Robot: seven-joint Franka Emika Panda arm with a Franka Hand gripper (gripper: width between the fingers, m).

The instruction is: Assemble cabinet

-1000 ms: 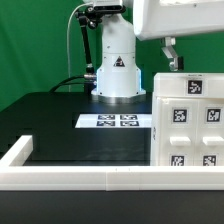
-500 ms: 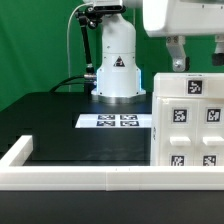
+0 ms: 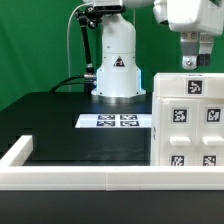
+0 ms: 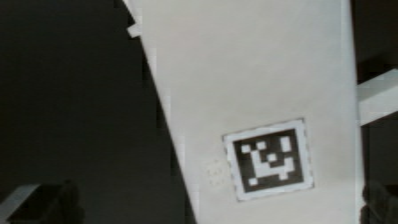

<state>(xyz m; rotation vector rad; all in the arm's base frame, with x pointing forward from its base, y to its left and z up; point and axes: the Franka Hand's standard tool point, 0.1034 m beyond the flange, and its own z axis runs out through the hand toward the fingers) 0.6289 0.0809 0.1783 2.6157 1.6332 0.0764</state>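
Directly beneath the jaws [image 3: 192, 62] stands the cabinet [image 3: 188, 122].

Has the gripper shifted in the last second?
Barely. The gripper has turned almost on the spot, judged against the fixed robot base, and now hangs just above the cabinet.

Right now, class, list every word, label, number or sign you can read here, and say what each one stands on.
No words, brands or numbers can be read.
Triangular warning sign, contents too small to read: on the robot base.
Square black-and-white tags, patterns only, no text: on the cabinet.
Same tags: on the marker board.
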